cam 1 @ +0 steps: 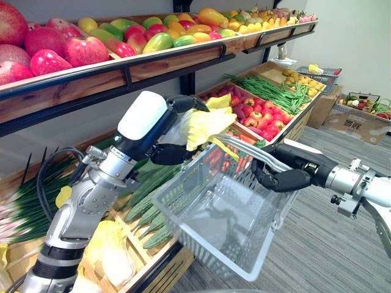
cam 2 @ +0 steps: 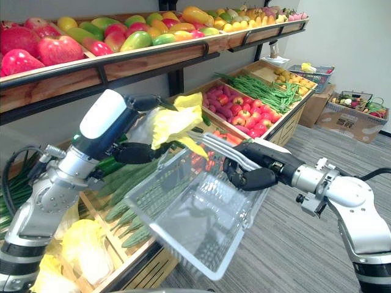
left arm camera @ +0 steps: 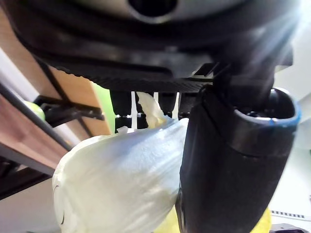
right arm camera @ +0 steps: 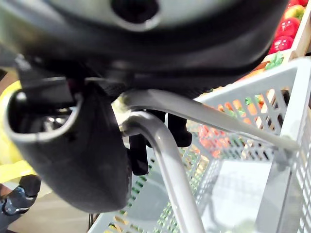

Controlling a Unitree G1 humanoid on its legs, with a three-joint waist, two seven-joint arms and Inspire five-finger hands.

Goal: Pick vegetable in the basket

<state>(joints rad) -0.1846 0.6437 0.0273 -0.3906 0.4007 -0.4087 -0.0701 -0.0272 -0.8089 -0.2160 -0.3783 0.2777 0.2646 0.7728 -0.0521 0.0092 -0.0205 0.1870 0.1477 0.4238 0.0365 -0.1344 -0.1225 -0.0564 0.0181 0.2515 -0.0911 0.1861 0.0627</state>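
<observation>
- Left eye view: the left hand (cam 1: pixel 166 152) holds a pale yellow cabbage (cam 1: pixel 204 125) just above the rim of the grey basket (cam 1: pixel 214 232), which the right hand (cam 1: pixel 284 178) carries tilted.
- Right eye view: the basket seems empty, so we judge that the placing step is in hand.
- Left wrist view: the thumb (left arm camera: pixel 233 160) and fingers curl round the cabbage.
- Right wrist view: the right hand's fingers close round the handles (right arm camera: pixel 165 160). Next, we think, the cabbage must go down inside the basket before the left hand lets go.

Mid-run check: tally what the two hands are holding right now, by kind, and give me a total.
Leafy cabbage, yellow-green, gripped in the left hand: 1
Plastic basket, grey, held by its handles in the right hand: 1
Total: 2
</observation>
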